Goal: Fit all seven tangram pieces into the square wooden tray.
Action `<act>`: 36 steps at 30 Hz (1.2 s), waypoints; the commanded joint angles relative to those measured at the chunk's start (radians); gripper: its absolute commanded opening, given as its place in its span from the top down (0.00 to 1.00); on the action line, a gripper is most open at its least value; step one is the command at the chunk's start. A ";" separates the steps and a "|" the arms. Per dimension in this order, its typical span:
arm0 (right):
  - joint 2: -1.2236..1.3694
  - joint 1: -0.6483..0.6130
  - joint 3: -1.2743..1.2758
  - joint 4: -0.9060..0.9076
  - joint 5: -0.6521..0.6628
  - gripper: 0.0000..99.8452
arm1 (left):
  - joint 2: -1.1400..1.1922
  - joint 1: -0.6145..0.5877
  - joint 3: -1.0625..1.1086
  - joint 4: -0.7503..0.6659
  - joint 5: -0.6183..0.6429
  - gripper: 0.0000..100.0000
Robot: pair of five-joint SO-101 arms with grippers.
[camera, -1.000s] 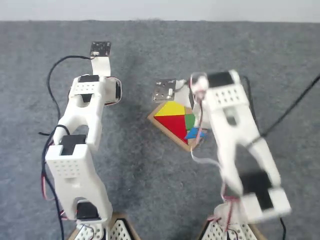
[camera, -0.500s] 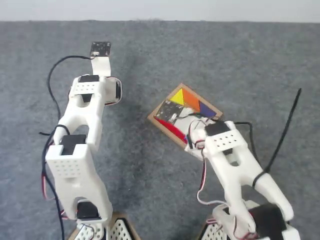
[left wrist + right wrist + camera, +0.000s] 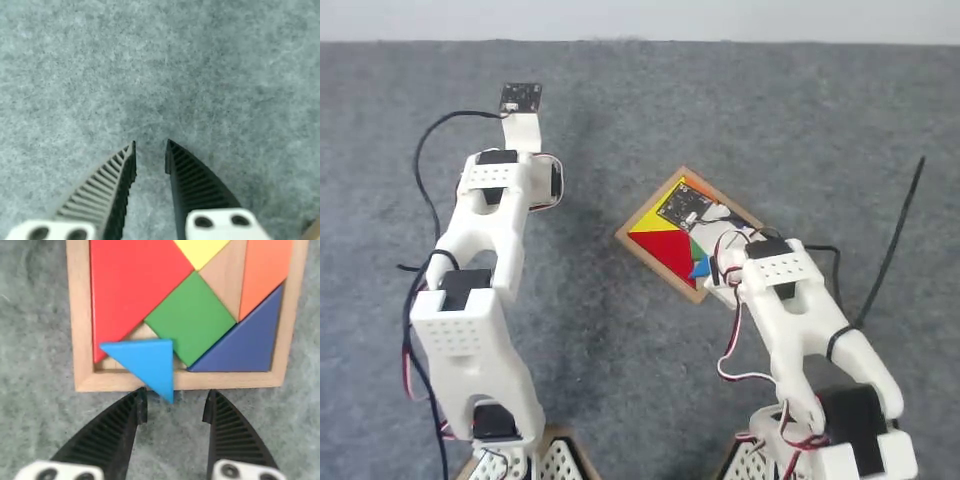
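Observation:
The square wooden tray (image 3: 82, 340) holds a red triangle (image 3: 132, 287), yellow piece (image 3: 200, 250), green square (image 3: 192, 322), orange piece (image 3: 265, 275) and dark blue triangle (image 3: 245, 342). A light blue triangle (image 3: 147, 362) lies askew over the tray's near rim, one corner sticking out past it. My right gripper (image 3: 172, 402) is open just outside that rim, with the corner between its fingers, untouched. In the high view the right arm (image 3: 780, 290) covers part of the tray (image 3: 655, 268). My left gripper (image 3: 150, 149) is narrowly open over bare carpet, holding nothing.
Grey carpet covers the table. The left arm (image 3: 490, 230) stands well to the left of the tray. A black cable (image 3: 895, 250) runs along the right side. Both arm bases sit at the near edge.
The right arm has come down at the tray's near side. The left arm and the light blue triangle have stayed put.

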 commanded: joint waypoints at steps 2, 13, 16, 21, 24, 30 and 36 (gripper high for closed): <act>0.001 0.016 -0.083 0.012 0.029 0.80 | -0.017 0.008 -0.004 -0.015 0.006 0.91; 0.166 0.036 -0.204 0.001 0.046 0.80 | -0.017 0.008 -0.004 -0.014 0.006 0.91; 0.170 0.065 -0.219 0.001 0.049 0.80 | -0.017 0.008 -0.004 -0.014 0.006 0.91; 0.170 0.081 -0.236 0.001 0.048 0.80 | -0.017 0.008 -0.004 -0.014 0.006 0.91; 0.166 0.073 -0.238 0.001 0.043 0.80 | -0.017 0.008 -0.004 -0.014 0.006 0.91; 0.117 0.031 -0.259 0.002 -0.014 0.80 | -0.017 0.008 -0.004 -0.014 0.006 0.91; -0.051 0.033 -0.252 0.070 -0.138 0.80 | -0.032 0.006 0.005 -0.023 -0.103 0.95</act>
